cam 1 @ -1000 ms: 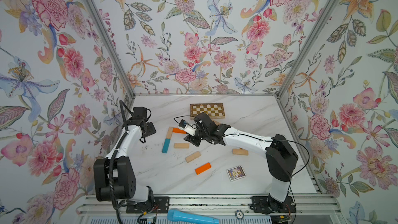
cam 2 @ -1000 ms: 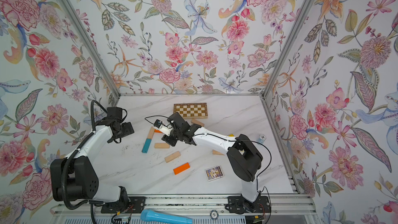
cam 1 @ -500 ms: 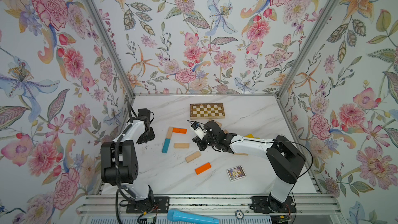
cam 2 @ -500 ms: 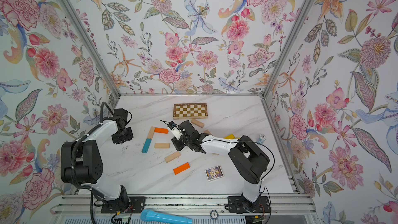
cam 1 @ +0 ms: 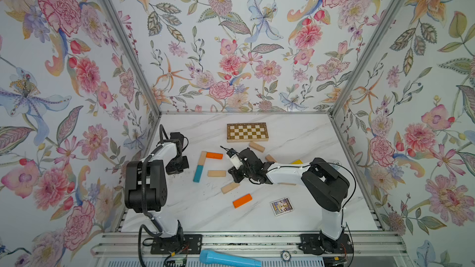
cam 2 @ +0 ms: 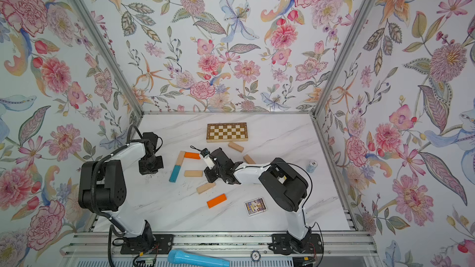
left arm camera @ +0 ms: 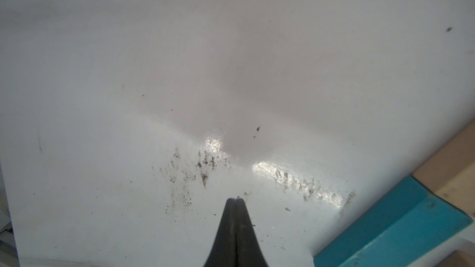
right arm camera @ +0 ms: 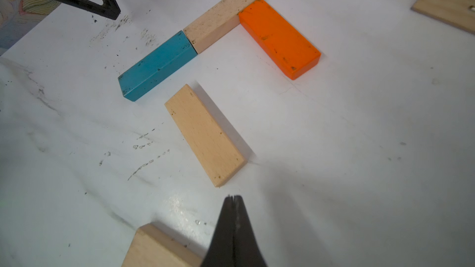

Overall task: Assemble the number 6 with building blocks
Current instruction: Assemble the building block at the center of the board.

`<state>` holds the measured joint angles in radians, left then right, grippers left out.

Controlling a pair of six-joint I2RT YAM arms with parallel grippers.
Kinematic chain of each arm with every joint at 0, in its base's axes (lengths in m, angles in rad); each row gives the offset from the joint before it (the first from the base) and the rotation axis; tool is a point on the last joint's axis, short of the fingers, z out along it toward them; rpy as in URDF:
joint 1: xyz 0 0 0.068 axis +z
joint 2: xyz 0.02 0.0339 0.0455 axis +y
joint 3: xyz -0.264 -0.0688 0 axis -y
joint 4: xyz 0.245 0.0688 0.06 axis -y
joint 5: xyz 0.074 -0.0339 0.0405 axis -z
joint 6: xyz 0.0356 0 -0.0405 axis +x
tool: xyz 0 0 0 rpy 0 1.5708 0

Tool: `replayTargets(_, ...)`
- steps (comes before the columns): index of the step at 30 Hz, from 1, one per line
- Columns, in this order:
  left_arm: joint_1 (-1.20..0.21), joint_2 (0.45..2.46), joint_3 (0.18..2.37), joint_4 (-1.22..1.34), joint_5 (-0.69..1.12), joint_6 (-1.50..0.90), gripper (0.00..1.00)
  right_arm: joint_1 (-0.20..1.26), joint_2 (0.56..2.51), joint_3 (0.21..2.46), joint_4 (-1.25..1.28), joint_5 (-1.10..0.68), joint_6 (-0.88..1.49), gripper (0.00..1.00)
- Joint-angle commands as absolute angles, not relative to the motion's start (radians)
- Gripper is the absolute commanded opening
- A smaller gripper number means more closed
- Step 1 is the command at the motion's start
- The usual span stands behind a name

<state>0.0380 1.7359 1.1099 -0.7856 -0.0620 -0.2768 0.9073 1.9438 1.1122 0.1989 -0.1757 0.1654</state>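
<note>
Moved: right gripper [right arm camera: 232,197] had backed away from the orange painted wooden bar [right arm camera: 280,38], and left gripper [left arm camera: 235,199] had folded back and gone from wide open to closed.
Left: fingers [left arm camera: 227,227] were pressed together with nothing between them, tips just over the bare white marble-look tabletop [left arm camera: 128,73]. The teal-blue painted wooden bar [left arm camera: 393,227] sat off to the side of the tips, not touching.
Right: fingers [right arm camera: 226,227] were pressed tight and empty too. A flat pale wooden bar [right arm camera: 204,134] lay just ahead of the tips with a small gap, and a tilted pale wooden bar [right arm camera: 159,247] sat right beside them.
Why laid so: beyond the right tips, the teal bar and an end-on pale wooden bar [right arm camera: 221,14] ran end to end like the 6's spine. The orange one butted square at the far end as the top stroke. My guess is the flat pale bar was meant as the middle stroke, but it wasn't touching the teal yet.
Why shut: probably both were just parked between picks, though a closed tip also works for nudging.
Count, blocks: one teal. Two orange, counting the loose orange bar [cam 1: 242,200]. One yellow bar [cam 1: 296,162], half hidden by the right arm. Five pale for sure, two of them further out [cam 1: 256,146] [cam 1: 270,158]. Maybe a sixth under the arm, couldn't tell.
Count, other: one brown-and-cream checkered board [cam 1: 247,132], one light-blue microphone [cam 1: 228,260], one picture card [cam 1: 282,205].
</note>
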Motion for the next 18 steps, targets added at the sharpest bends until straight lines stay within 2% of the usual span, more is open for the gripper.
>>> replayTargets(1, 0.025, 1.750, 1.134, -0.812, -0.046, -0.255, 0.00, 0.922, 1.968, 1.139, 0.209, -0.142, 0.196, 0.00)
replayTargets(18, 0.017, 1.750, 1.140, -0.815, -0.044, -0.254, 0.00, 0.957, 2.000, 1.148, 0.199, -0.146, 0.198, 0.00)
